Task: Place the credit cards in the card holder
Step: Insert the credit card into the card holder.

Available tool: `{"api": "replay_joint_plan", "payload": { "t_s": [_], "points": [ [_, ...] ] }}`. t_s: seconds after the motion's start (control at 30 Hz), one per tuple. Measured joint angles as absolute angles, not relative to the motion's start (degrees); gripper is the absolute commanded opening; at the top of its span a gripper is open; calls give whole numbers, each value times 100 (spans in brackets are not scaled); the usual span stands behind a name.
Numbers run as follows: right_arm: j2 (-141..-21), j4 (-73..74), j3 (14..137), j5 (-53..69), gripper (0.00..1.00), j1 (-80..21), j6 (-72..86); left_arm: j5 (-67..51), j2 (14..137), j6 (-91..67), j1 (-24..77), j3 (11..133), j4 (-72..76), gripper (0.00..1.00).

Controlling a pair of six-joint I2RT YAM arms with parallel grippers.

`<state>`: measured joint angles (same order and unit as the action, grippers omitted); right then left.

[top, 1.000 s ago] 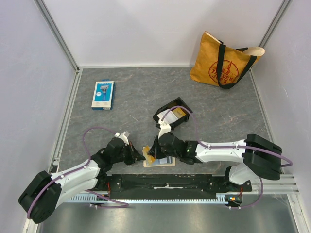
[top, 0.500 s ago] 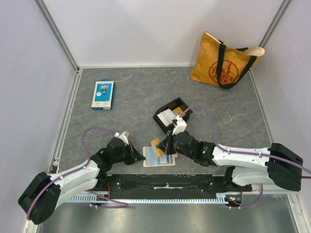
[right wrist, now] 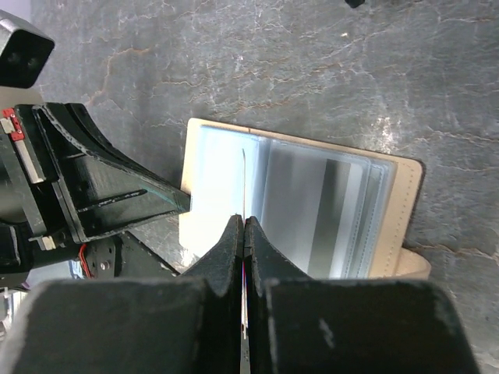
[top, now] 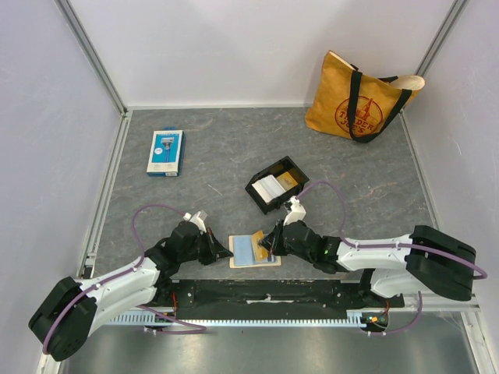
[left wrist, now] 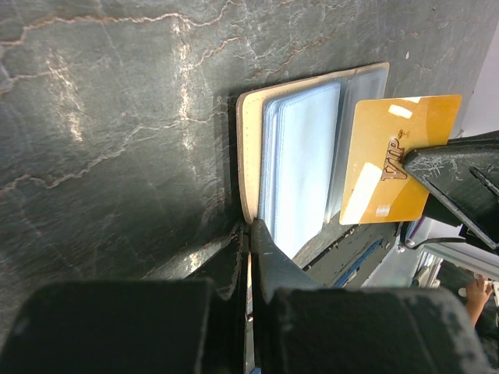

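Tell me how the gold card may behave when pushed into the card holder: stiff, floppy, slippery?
The gold card is probably stiff: seen edge-on in the right wrist view, it is a straight line. Its glossy face shows glare, so it may slip in the right pincer. It looks light; the card holder, pinched by the left pincer, should hardly shift.

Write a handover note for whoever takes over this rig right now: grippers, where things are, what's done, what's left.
Left gripper: shut on the edge of the card holder, which lies open.
Right gripper: shut on a gold card, held over the holder's clear sleeves, not yet seated in one.
Black tray: holds more cards, one of them white.
Done: holder open and pinned, one card picked up. I cannot tell whether any sleeve is filled.
Left: slide the gold card in, then load the tray's cards.
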<state>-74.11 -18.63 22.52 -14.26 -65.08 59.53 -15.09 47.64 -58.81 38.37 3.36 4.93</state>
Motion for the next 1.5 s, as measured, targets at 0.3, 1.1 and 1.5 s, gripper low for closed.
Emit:
{"api": "replay_joint_plan", "payload": {
  "t_s": [0.3,1.1,1.5],
  "points": [
    [-7747,-2296,2143,-1422,0,-6477,6136,-1509,4764,-5883,3837,336,493,2],
    [-8519,-4034,1494,-1238,0,-6392,7310,-1492,4622,-6007,3837,333,429,2],
    [-8997,-4703,1494,-1135,0,-6390,7397,-1468,4567,-6064,3837,325,392,2]
  ]
}}
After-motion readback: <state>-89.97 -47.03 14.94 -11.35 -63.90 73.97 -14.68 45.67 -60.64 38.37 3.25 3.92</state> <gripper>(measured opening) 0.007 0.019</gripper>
